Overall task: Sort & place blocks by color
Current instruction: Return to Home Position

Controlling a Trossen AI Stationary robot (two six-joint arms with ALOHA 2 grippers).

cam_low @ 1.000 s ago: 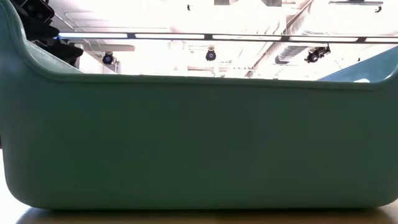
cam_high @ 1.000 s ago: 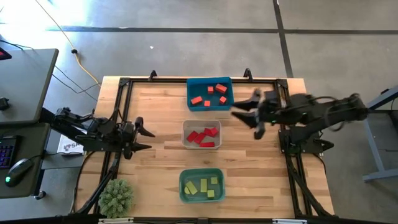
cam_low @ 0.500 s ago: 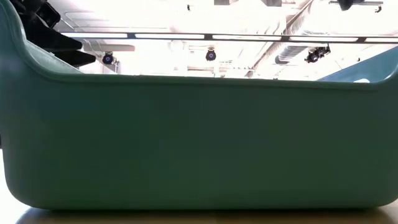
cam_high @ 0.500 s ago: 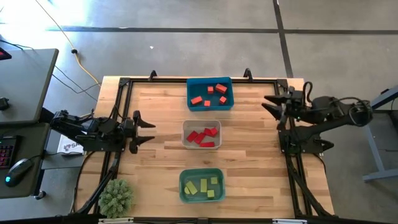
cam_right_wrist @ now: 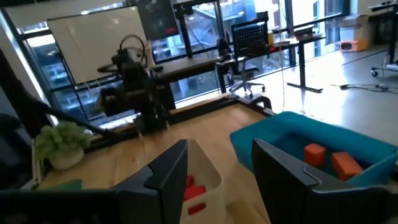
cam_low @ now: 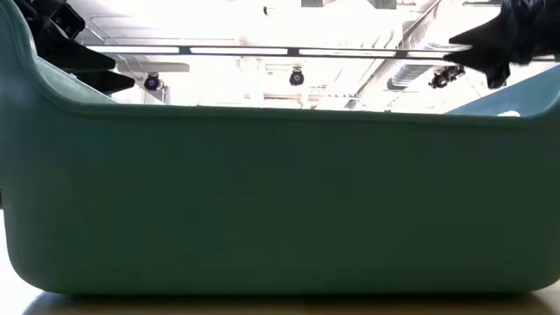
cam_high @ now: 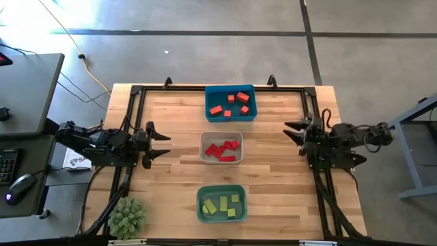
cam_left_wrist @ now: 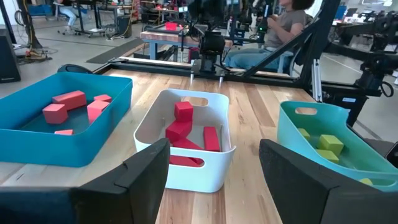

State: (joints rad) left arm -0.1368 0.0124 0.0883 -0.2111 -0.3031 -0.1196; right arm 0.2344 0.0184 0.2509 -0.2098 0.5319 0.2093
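Three bins stand in a row down the table's middle. The blue bin (cam_high: 230, 102) at the far edge holds orange blocks (cam_high: 235, 103). The clear-grey bin (cam_high: 221, 147) in the middle holds red blocks (cam_left_wrist: 185, 129). The teal bin (cam_high: 221, 203) at the near edge holds yellow-green blocks (cam_high: 223, 203). My left gripper (cam_high: 161, 144) hovers open at the table's left side, pointing level at the clear-grey bin. My right gripper (cam_high: 289, 130) hovers open at the right side, facing the bins, with nothing between its fingers (cam_right_wrist: 166, 169).
A small green plant (cam_high: 128, 216) stands at the near left corner. Black frame rails (cam_high: 134, 109) run along the table's edges. The teal bin's wall (cam_low: 280, 201) fills the low view. A person (cam_left_wrist: 292, 25) sits beyond the table's right side.
My right gripper has drawn back from beside the blue bin toward the table's right edge and come down lower, staying open. My left gripper has turned a little in place. The bins and blocks have not moved.
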